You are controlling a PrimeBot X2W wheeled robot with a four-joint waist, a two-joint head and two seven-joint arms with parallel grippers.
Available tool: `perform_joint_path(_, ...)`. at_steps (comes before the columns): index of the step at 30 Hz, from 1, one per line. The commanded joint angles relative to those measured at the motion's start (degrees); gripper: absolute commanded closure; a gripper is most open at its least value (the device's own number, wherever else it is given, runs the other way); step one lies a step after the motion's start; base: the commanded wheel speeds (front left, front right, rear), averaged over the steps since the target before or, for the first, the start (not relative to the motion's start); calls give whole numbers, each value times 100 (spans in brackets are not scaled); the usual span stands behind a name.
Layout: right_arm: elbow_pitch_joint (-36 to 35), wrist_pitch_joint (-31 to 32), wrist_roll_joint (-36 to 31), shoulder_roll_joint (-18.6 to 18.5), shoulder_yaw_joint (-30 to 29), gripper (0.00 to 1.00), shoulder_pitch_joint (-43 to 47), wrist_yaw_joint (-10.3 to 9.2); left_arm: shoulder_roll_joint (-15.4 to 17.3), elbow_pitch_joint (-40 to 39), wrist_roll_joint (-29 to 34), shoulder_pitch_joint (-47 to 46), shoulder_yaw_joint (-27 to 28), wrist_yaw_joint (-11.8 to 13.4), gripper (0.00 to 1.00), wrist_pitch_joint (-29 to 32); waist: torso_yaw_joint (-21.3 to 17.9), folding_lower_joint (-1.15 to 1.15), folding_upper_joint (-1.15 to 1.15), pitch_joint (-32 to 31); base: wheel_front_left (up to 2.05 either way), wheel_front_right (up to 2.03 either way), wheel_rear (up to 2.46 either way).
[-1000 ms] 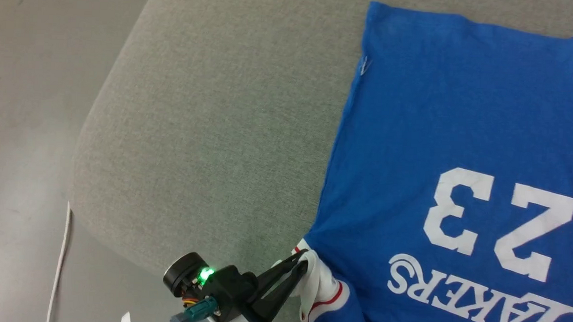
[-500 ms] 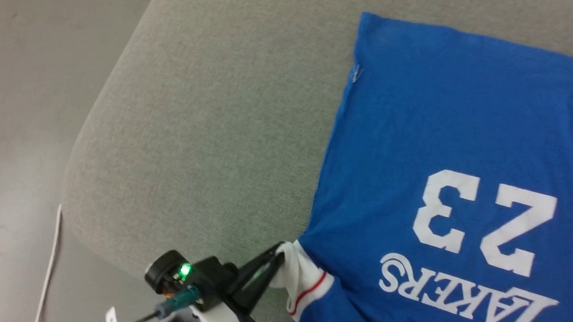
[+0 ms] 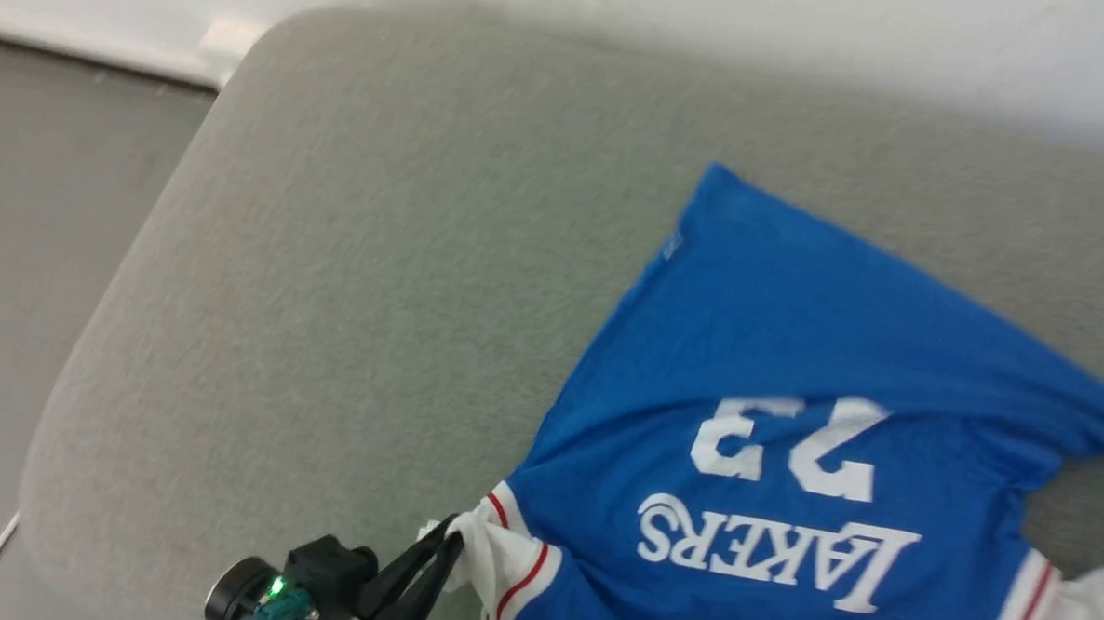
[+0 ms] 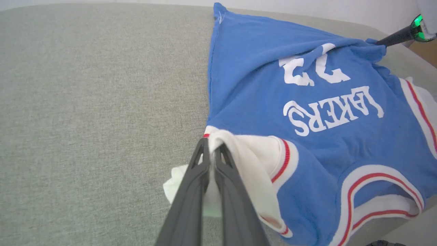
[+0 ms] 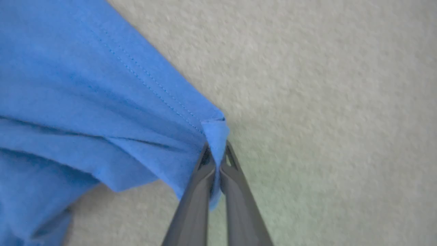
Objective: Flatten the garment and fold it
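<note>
While L gripper is clamping the garment at sleeve, R gripper at hem (both tight), pulling apart evenly is looking wise.

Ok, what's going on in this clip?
The robot is working a blue Lakers 23 T-shirt that lies on a grey upholstered cushion. Its left pincer is shut on the white sleeve, and its right pincer is shut on a blue hem corner. The cloth bunches across the 23, so the shirt is not yet flat or folded.
</note>
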Motion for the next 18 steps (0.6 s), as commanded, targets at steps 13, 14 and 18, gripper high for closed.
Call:
perform_joint_path(13,-1367,334,244,-521,-1406,100,3066,-13,-8,33,-146,427,441,183,100,-120,-1165,1,-1,-1117,0,0,0)
perform_joint_path(14,-1483,411,211,-459,-1552,100,3253,-13,-20,38,-139,435,462,193,100,-122,-1181,1,-1,-1127,0,0,0)
perform_joint_path(18,-1918,800,-49,-197,-2026,100,3868,-13,-84,49,-117,440,517,190,100,-126,-1197,1,-1,-1143,0,0,0)
